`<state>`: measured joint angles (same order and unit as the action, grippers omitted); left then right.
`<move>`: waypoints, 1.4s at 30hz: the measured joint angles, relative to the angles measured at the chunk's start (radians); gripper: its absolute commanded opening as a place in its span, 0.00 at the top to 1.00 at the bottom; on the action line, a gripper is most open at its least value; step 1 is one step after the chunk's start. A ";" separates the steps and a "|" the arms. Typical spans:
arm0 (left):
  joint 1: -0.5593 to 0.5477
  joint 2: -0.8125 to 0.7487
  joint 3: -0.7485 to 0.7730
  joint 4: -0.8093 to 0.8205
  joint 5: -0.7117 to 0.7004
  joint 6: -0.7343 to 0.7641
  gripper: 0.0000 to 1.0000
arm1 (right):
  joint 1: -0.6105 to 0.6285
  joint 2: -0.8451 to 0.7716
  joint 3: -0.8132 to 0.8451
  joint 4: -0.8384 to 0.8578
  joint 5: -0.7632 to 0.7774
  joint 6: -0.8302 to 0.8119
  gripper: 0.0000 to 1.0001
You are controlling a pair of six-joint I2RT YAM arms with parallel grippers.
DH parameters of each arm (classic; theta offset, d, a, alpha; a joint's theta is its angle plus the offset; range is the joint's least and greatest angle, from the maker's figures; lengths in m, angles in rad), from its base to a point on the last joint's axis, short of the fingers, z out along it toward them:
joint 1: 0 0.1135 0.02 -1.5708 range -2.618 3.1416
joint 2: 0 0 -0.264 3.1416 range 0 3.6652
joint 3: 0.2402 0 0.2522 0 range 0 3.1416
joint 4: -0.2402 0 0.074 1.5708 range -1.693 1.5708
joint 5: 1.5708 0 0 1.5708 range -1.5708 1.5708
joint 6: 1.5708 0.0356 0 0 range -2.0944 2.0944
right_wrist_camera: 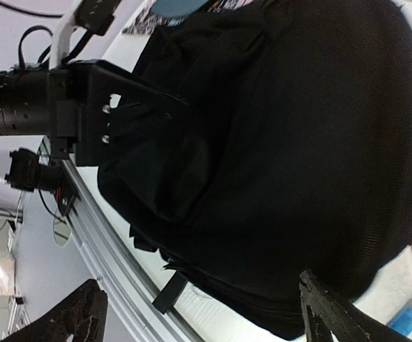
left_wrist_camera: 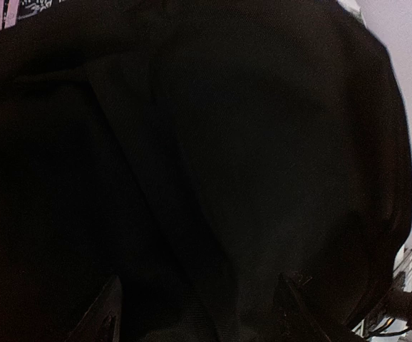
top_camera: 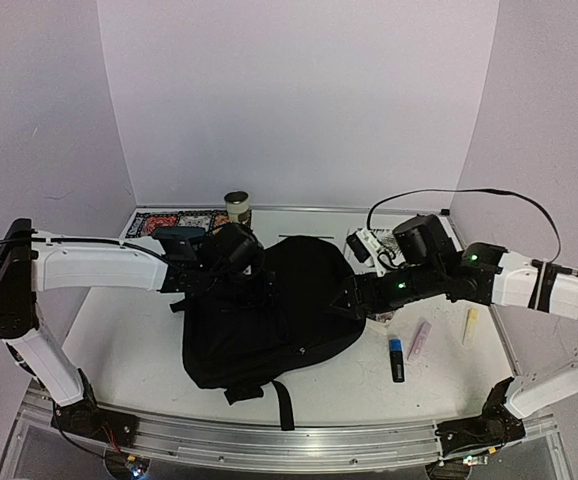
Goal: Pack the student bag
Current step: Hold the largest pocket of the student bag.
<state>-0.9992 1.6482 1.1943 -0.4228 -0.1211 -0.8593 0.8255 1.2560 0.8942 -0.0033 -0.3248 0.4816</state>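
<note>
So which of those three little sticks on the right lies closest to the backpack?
The black one with the blue end. The pale pink stick lies farther right, and the yellow one farther still.

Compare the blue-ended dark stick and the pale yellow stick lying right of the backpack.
The blue-ended dark stick is black with a blue far end; the pale yellow stick is one light colour. The dark stick looks thicker. It lies nearer the backpack and the arms' bases; the yellow stick lies further right, by the table edge. Both lie flat on the white table, pointing roughly away from the arms.
</note>
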 measured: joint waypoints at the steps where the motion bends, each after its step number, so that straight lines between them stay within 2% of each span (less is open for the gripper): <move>1: -0.007 0.000 -0.013 -0.003 0.004 0.004 0.26 | 0.017 0.021 0.013 -0.009 0.002 0.017 0.18; 5: -0.037 -0.032 -0.049 -0.005 0.006 0.053 0.25 | 0.076 0.070 0.037 -0.045 0.017 0.094 0.26; 10: -0.064 -0.196 -0.153 -0.016 0.007 0.156 0.24 | 0.123 0.110 0.071 -0.083 0.046 0.185 0.37; 15: -0.066 -0.323 -0.194 -0.022 0.022 0.237 0.25 | 0.159 0.140 0.083 -0.097 0.069 0.264 0.42; 20: -0.099 -0.375 -0.247 -0.023 0.048 0.294 0.26 | 0.183 0.183 0.083 -0.104 0.080 0.305 0.45; 28: -0.227 -0.368 -0.274 -0.023 0.061 0.336 0.25 | 0.200 0.229 0.091 -0.108 0.106 0.317 0.45; 33: -0.267 -0.315 -0.275 -0.023 0.033 0.336 0.25 | 0.216 0.257 0.105 -0.108 0.109 0.317 0.49; 37: -0.290 -0.245 -0.269 -0.022 -0.001 0.343 0.25 | 0.219 0.259 0.105 -0.109 0.119 0.317 0.57; 42: -0.312 -0.167 -0.261 -0.024 -0.034 0.361 0.25 | 0.219 0.259 0.107 -0.109 0.131 0.317 0.80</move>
<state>-1.3107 1.4813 0.9331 -0.4465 -0.1556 -0.4984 1.0443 1.5154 1.0015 -0.1124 -0.1934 0.7985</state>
